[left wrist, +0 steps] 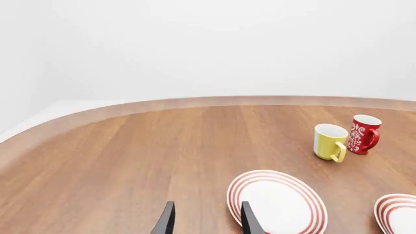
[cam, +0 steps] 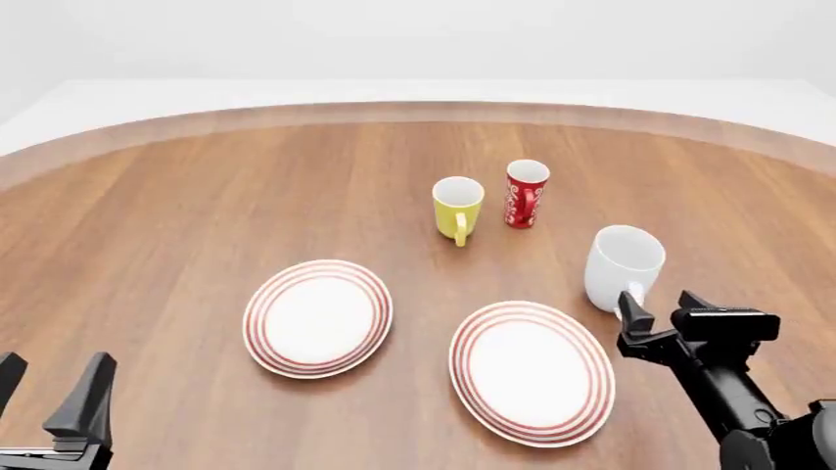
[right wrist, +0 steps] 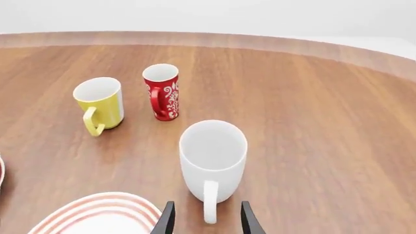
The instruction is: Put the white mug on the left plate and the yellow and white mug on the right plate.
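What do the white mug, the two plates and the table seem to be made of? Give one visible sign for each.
White mug: probably glazed ceramic, with a smooth, glossy, evenly white wall.
Left plate and right plate: likely glazed ceramic too, white with painted red rings near the rim.
Table: looks like wood or wood veneer, with brown plank-like grain lines and a soft satin sheen.
As these are renders, it stays a guess.

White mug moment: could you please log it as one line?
right gripper: open, at white mug handle | left gripper: open, idle | left plate, right plate: bare
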Tool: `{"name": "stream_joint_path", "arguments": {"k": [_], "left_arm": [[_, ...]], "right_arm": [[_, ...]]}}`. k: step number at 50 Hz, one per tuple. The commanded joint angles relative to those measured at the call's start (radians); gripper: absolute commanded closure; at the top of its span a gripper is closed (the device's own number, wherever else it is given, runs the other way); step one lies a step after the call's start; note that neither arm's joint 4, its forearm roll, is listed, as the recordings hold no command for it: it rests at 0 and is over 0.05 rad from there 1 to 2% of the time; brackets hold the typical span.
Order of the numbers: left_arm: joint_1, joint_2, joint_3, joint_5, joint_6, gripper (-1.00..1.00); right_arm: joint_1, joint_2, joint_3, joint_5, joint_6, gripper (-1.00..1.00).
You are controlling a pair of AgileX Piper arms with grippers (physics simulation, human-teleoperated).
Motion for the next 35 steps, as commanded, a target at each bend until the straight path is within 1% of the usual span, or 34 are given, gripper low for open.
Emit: {"name": "stream_joint_path", "arguments": {"k": [1, 35], "left_arm": [[0.000, 0.000, 0.000, 0.000, 0.000, -1.00], [0.000, 0.000, 0.000, 0.000, 0.000, -1.00]], "right_arm": [[-0.010, 0.097, -0.037, -0.037, 0.006, -1.00], [-0.001, 0.233, -0.113, -0.039, 0.008, -1.00]]}}
